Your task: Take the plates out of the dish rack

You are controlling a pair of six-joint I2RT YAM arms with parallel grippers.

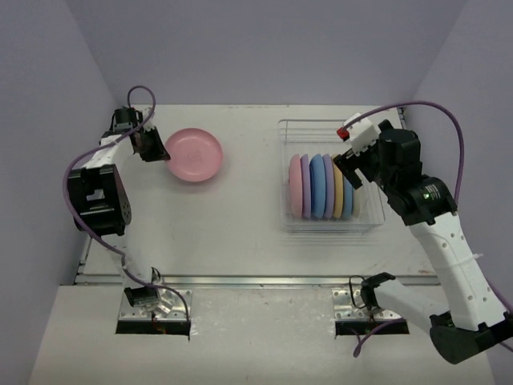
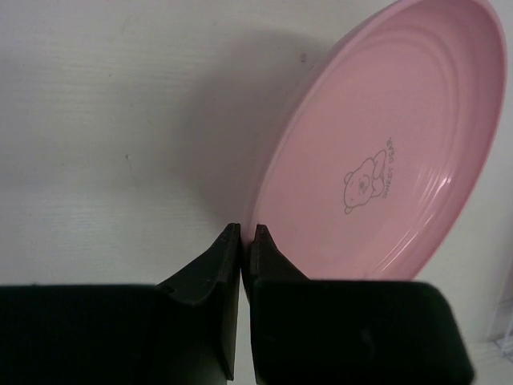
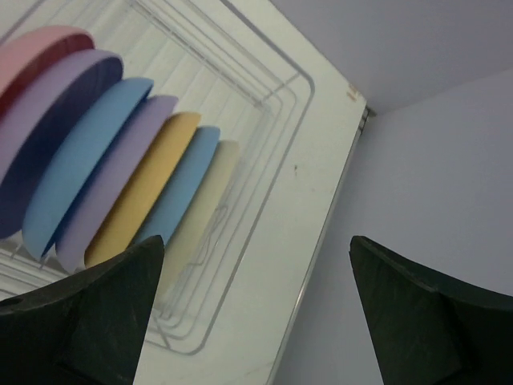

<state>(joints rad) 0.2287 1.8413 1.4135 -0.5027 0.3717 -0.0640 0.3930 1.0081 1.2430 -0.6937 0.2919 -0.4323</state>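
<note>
A pink plate (image 1: pixel 193 154) is held above the table at the far left; in the left wrist view (image 2: pixel 385 152) it shows a small bear print. My left gripper (image 1: pixel 159 152) (image 2: pixel 247 229) is shut on its left rim. The wire dish rack (image 1: pixel 321 123) (image 3: pixel 276 76) stands at the right and holds several upright plates (image 1: pixel 319 187) in pink, lilac, blue, yellow and cream (image 3: pixel 96 176). My right gripper (image 1: pixel 350 172) (image 3: pixel 256 245) is open and empty, just right of the row, above the rack's right side.
The table's back edge and the lilac walls close the scene in. The right wall and the table's right edge (image 3: pixel 337 200) lie close to the rack. The arm bases (image 1: pixel 156 309) sit at the near edge.
</note>
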